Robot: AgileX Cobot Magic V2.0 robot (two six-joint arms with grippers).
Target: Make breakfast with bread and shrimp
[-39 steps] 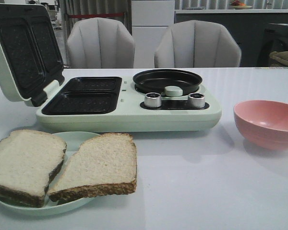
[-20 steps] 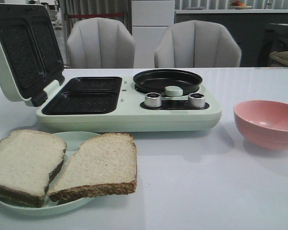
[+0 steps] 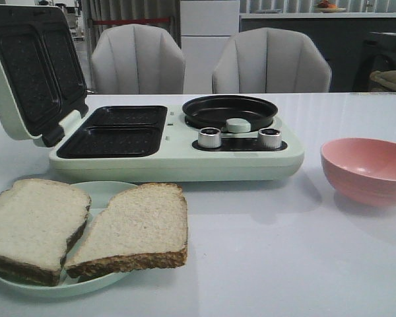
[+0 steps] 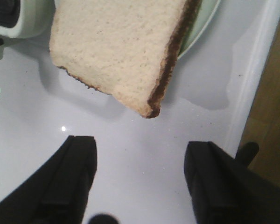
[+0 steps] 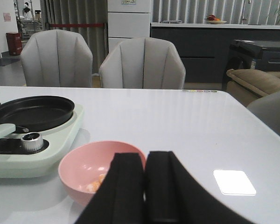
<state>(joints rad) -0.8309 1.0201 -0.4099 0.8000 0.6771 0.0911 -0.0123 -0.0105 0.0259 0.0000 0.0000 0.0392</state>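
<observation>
Leftmost, two square slices of bread (image 3: 86,228) are lying flat and overlapping on a shallow pale-green plate (image 3: 104,192) near the table's front edge — porous, off-white crumb ringed by a dark brown crust. Just short of one slice's corner the left gripper (image 4: 140,179) is hovering with its matte black fingers (image 4: 74,179) spread wide and nothing between them.

Behind the plate a mint-green breakfast maker (image 3: 178,158) is sitting with its hinged lid (image 3: 26,69) standing open; two rectangular, dimpled black grill wells (image 3: 115,131) are showing beside a round black pan (image 3: 230,111) and two ribbed silver knobs (image 3: 210,137).

Further right, a smooth pink bowl (image 3: 368,168) is resting on the glossy white table (image 3: 270,251) — well apart from the bread. Inside it the shrimp (image 5: 95,184) are appearing as small cream-and-orange morsels, partly hidden by the right gripper (image 5: 144,179), whose black fingers (image 5: 123,186) are nearly closed, just in front of the bowl's rim.
</observation>
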